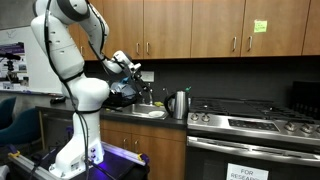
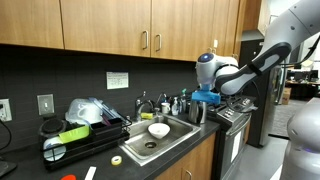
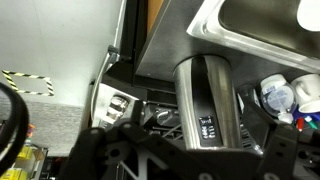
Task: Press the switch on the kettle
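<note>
Pincer (image 3: 190, 152) hangs spread wide, gripping nothing, over the kettle (image 1: 179, 104), which stands upright at the tabletop's (image 1: 125, 114) end edge, just beside the stove (image 1: 250, 122), untouched.

In the wrist view the gripper (image 3: 178, 162) shows as two dark fingers, spread wide apart and cut off by the lower edge. Its jaws stand open, and it covers the near end of the kettle (image 3: 208, 100), whose switch cannot be made out. In both exterior views the kettle, at the end of the counter (image 2: 30, 165) beside the stove (image 1: 250, 122), is too small to show any switch, and in an exterior view the gripper (image 2: 206, 97) partly covers it.
</note>
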Motion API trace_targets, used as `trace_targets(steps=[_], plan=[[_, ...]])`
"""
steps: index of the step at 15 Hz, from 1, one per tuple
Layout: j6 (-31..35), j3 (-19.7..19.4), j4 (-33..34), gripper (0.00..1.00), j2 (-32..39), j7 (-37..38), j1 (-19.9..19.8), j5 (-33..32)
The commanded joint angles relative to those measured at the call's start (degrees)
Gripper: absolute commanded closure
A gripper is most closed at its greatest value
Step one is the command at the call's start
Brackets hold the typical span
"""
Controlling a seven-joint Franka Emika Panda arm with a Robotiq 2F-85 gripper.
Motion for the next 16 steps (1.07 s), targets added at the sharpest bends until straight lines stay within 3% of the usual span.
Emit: trace_targets(steps=[1, 4, 10, 11, 16], plan=[[0.94, -0.67, -1.47, 0.00, -2.58, -5.94, -1.43, -0.26], [-0.96, -0.32, -0.88, 0.00, -2.25, -8.87, -2.27, 0.64], [2.63, -0.79, -0.06, 0.00, -0.72, -8.87, -5.73, -6.16], [3.29, -1.05, 0.02, 0.17, -0.61, -8.57, -6.16, -7.45], [5.57, -2.13, 0.61, 0.55, -0.16, -7.22, -7.36, -12.80]])
